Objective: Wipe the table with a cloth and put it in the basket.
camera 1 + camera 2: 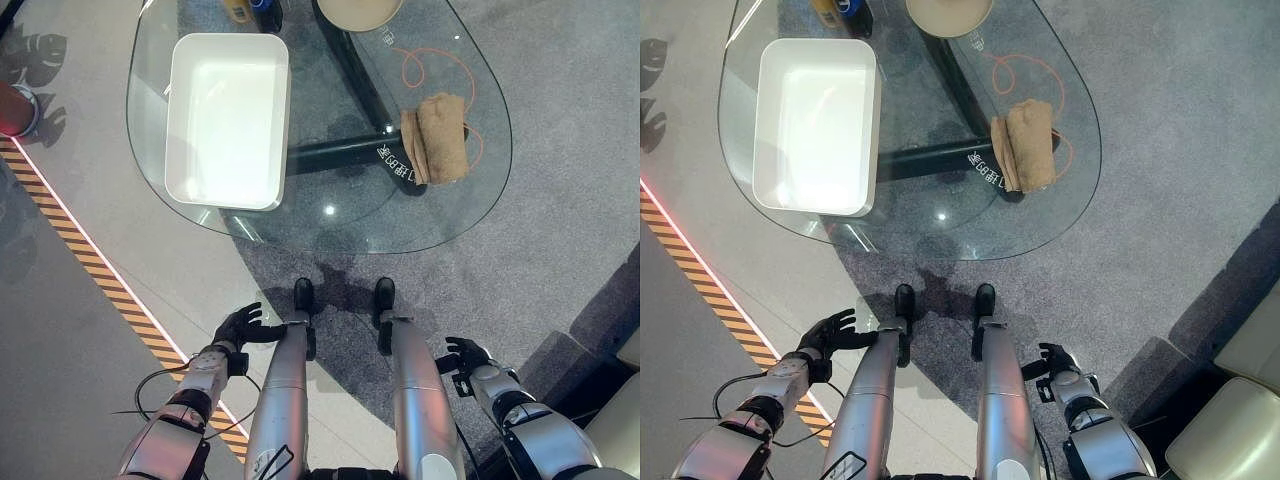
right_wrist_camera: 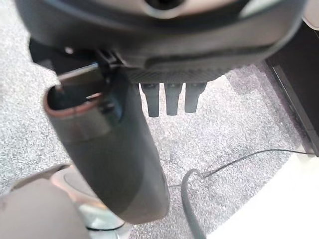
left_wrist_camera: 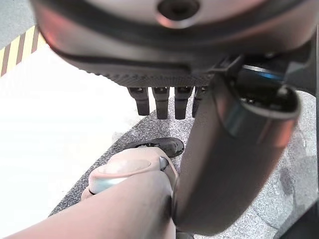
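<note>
**Folded cloth on the glass desk, both robot hands low and empty**

Grey carpet [image 1: 560, 120] lies under an oval clear-glass desk [image 1: 470, 210], with a pale floor on the left edged by a yellow-and-black striped line [image 1: 90, 262]. On the left part of the desk stands a white rectangular plastic basket [image 1: 228, 120], with nothing visible inside it. Well apart from it, near the desk's right rim, lies a folded tan towelling cloth [image 1: 436, 138], touched by neither robot hand. At the far edge of the desk a round beige dish [image 1: 358, 10] shows in part. An orange cord [image 1: 425, 62] curls on the glass, close to the cloth.

Near the bottom, the left robot hand [image 1: 243, 325] hangs low on the left side, fingers spread and straight, holding nothing. Opposite, the right robot hand [image 1: 466, 357] hangs low on the right, fingers relaxed, likewise holding nothing.
</note>
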You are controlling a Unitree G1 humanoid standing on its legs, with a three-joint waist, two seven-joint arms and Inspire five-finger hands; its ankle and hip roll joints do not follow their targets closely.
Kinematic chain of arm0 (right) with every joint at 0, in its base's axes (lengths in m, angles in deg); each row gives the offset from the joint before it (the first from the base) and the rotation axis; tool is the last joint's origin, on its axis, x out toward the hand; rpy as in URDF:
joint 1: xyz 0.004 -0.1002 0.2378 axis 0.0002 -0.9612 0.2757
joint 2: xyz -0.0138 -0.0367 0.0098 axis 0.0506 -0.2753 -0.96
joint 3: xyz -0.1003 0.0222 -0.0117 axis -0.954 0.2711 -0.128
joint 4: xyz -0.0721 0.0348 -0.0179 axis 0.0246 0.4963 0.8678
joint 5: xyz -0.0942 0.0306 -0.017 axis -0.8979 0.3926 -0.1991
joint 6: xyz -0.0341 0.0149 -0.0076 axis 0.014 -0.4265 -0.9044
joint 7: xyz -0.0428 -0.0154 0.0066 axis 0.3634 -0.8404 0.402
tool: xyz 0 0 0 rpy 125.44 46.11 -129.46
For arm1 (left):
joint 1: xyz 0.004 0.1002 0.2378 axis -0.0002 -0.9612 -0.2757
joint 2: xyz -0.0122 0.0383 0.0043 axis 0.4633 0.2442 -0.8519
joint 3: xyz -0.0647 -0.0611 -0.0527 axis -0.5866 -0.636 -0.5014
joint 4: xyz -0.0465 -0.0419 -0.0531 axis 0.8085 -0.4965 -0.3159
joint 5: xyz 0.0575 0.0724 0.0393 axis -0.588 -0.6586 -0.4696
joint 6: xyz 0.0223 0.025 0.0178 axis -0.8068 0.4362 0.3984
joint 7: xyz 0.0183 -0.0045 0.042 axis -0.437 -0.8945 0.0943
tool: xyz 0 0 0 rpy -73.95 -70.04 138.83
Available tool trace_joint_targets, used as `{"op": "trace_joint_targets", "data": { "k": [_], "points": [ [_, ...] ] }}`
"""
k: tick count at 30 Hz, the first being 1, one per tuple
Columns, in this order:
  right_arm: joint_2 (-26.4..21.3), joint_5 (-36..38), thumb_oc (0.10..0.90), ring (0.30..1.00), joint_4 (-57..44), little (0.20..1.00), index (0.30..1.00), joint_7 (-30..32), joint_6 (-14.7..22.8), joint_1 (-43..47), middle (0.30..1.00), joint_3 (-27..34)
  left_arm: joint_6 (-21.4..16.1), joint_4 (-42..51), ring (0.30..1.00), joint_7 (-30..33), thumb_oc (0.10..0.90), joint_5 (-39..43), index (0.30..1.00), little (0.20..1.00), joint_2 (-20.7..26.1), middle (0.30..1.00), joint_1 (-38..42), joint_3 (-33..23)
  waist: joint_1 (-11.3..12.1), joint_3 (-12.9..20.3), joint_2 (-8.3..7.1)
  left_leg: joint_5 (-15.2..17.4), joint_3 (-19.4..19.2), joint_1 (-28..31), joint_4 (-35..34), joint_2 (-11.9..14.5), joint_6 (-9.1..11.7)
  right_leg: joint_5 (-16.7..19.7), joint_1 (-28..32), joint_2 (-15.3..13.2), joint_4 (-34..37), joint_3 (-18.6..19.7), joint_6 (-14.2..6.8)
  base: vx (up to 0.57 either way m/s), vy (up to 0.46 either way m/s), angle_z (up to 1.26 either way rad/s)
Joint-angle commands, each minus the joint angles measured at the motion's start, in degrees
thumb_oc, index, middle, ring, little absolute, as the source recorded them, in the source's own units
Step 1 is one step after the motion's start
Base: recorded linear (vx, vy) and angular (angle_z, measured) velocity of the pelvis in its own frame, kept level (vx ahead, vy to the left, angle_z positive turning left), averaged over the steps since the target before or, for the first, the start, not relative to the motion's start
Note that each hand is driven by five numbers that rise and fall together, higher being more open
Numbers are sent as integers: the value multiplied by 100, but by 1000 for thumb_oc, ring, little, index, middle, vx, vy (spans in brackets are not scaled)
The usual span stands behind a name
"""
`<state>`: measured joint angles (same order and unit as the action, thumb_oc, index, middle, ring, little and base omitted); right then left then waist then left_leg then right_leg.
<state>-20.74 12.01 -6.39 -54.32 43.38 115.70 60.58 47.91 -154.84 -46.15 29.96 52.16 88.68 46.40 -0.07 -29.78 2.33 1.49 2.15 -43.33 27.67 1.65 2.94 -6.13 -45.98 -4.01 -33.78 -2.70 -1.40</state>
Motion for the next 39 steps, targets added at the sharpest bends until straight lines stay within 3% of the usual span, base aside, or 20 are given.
{"op": "trace_joint_targets", "data": {
  "k": [1,5,11,15,24,29,39],
  "points": [
    [-305,168,800,900,-44,900,900,296,37,-386,900,-3,3,-197,900,-5,800,-94,900,900,18,900,-348,-8,14,-1,6,112,-98,-85,540,-244,-160,-14,247,56,-258,-139,217,0,0,0],
    [-359,-537,800,900,-90,900,900,1361,350,-349,900,-42,-72,-253,900,-19,800,-149,900,900,27,900,-376,52,6,-1,-2,114,-101,-18,481,-256,-150,11,332,73,-143,-142,211,32,-8,0],
    [-630,-549,800,900,-667,900,900,2921,862,-140,900,159,-121,-222,900,91,800,-40,900,900,34,900,-426,173,-11,-1,-50,178,-108,41,437,-274,-172,35,391,104,-50,-131,180,0,0,0],
    [-971,-414,800,900,-1228,900,900,3402,1200,-2,900,458,-196,-211,900,106,800,-46,900,900,60,900,-549,194,-7,-1,-80,216,-130,96,409,-269,-190,43,444,99,-7,-137,161,37,-11,4],
    [-1509,6,800,900,-2172,900,900,3842,1723,570,900,737,-203,-231,900,42,800,12,900,900,172,900,-588,243,20,-1,-78,264,-171,185,346,-257,-234,37,474,69,2,-178,149,13,4,2],
    [-1614,101,800,900,-2984,900,900,4069,1535,1138,900,416,-88,-129,900,96,800,33,900,900,154,900,-503,348,38,-1,-50,253,-171,192,300,-265,-228,37,442,65,6,-184,148,0,0,0],
    [-1591,507,800,900,-3628,900,900,4131,1351,2244,900,-4,70,11,900,251,800,50,900,900,35,900,-467,476,99,-1,35,184,-175,309,58,-278,-192,11,542,126,205,-151,175,1,0,0]
  ]
}}
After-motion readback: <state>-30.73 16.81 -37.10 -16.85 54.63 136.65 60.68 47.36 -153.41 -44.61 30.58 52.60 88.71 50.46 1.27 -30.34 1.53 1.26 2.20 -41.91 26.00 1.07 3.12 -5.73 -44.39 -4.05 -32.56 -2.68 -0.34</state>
